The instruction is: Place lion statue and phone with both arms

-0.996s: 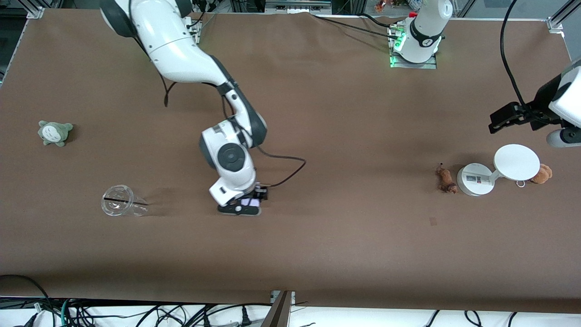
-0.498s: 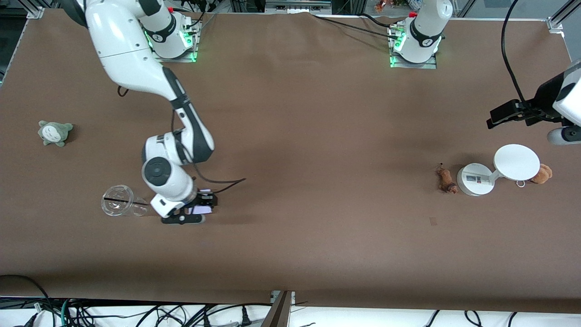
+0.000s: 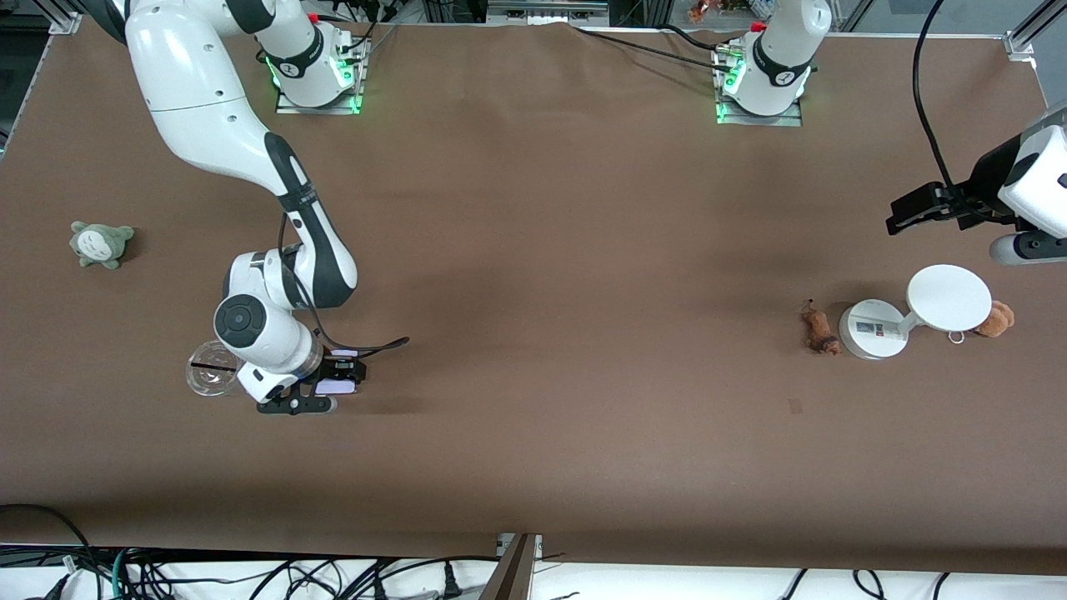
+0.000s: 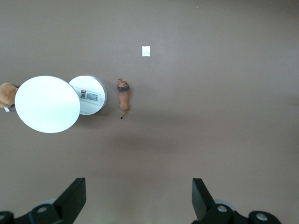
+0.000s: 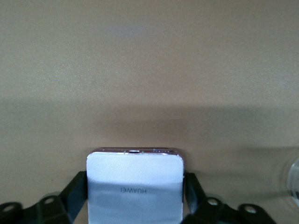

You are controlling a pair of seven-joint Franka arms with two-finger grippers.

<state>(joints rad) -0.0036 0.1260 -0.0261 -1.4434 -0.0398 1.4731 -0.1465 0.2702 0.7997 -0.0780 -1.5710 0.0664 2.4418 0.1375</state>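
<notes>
The phone (image 5: 134, 186) is clamped in the right hand (image 3: 321, 392), just beside the cup (image 3: 208, 369). The left hand (image 4: 138, 200) is held wide above the bench (image 3: 583, 250); the lion (image 4: 123, 97) lies ahead of it, its long axis along the reach.

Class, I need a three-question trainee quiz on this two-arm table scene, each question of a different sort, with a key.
1. True or false: the right end effector holds the phone.
2. Which thing lies beside the lion statue? A) cup B) white stand C) grey-green plush
3. Fill in: the left end effector's fingers are ____.

Key:
1. True; its fingers grip the phone's edges, next to the cup.
2. B, the white stand.
3. Open; the left end effector hangs empty, high above the table.
</notes>
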